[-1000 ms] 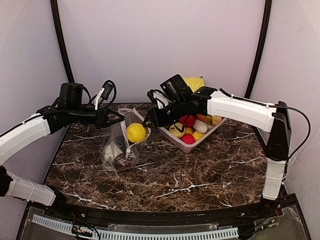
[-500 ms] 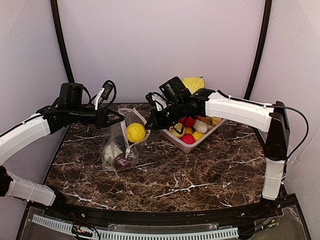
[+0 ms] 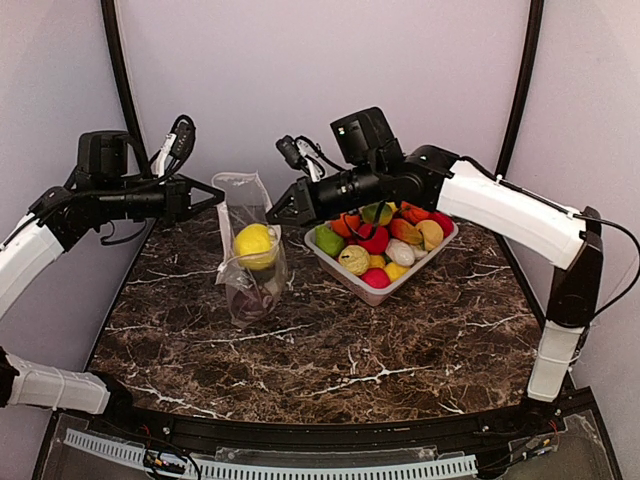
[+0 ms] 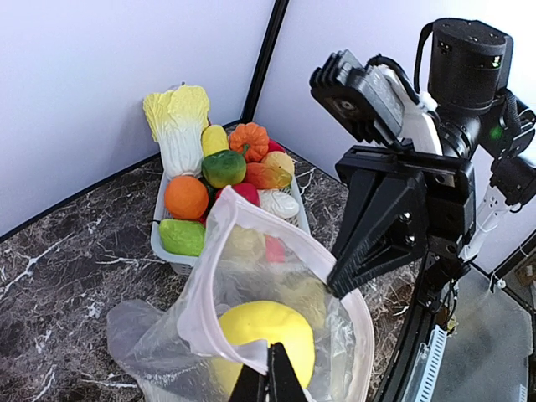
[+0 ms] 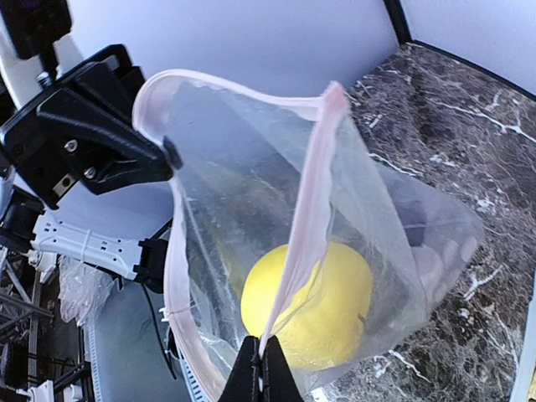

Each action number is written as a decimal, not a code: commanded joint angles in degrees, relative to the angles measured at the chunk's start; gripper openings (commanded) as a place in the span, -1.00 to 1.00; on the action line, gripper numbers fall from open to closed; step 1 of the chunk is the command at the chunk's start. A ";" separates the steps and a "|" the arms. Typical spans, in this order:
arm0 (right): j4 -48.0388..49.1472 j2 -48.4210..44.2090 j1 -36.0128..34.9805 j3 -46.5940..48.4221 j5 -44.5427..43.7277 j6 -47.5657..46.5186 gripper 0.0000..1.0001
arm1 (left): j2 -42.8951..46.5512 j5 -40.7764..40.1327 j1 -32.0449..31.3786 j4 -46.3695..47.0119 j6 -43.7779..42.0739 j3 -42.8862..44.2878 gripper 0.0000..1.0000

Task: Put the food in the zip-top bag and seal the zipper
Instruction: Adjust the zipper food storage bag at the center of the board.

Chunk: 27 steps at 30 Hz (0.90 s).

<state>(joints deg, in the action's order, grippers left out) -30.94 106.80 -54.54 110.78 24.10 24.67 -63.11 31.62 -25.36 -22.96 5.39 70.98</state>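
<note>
Both arms have risen since a second ago. The clear, dot-printed plastic zip-top bag [image 3: 250,265], which lay slumped on the dark marble-patterned table [image 3: 400,350], now hangs upright between them. Whether its bottom touches the tabletop I cannot tell. The right gripper [image 3: 272,212] has also closed in that time.

The left gripper [image 3: 215,190] is fully closed on one side of the thin pale-pink zipper strip [image 5: 251,88]. The right gripper's fingers pinch tight on the opposite side, so the mouth is held open as a loop. Inside, the round yellow lemon [image 3: 253,243] sits high in the bag and the dark purple round piece [image 3: 250,293] lies at the bottom. The white cauliflower I cannot make out clearly. The pale rectangular tray [image 3: 345,285] of other toy produce stands just beside the bag, on the right arm's side.

By my judgement the film is thin, limp and slippery, and light on its own, so the weight of the toys drags it down and could tug the strip out of a shallow pinch. The strip is the stiffest part and the right place to hold. Grip it square near its two ends, then draw them apart so the two lips meet before pressing along the seal.
</note>
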 commanded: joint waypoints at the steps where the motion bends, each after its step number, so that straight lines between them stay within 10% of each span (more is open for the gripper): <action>1: 2.45 -1.24 -3.60 0.84 3.39 -2.03 -1.00 | -0.36 2.70 0.05 -7.17 1.32 4.11 -0.99; 8: 16.53 -6.86 -6.38 -10.27 -0.92 4.28 -1.00 | -1.78 3.02 0.05 -9.58 1.23 3.98 -0.92; 20: 29.92 -9.01 -6.44 -21.27 -21.60 16.91 -1.00 | 11.28 -8.98 0.05 -6.21 -4.31 -9.90 0.68; 27: 27.94 -6.97 -6.43 -18.68 -26.81 16.58 -1.00 | 22.86 1.37 0.05 -3.17 3.18 -18.17 0.96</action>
<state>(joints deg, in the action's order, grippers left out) -5.74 98.52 -60.90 89.52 2.74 40.47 -43.68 26.83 -25.30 -28.23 4.12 56.66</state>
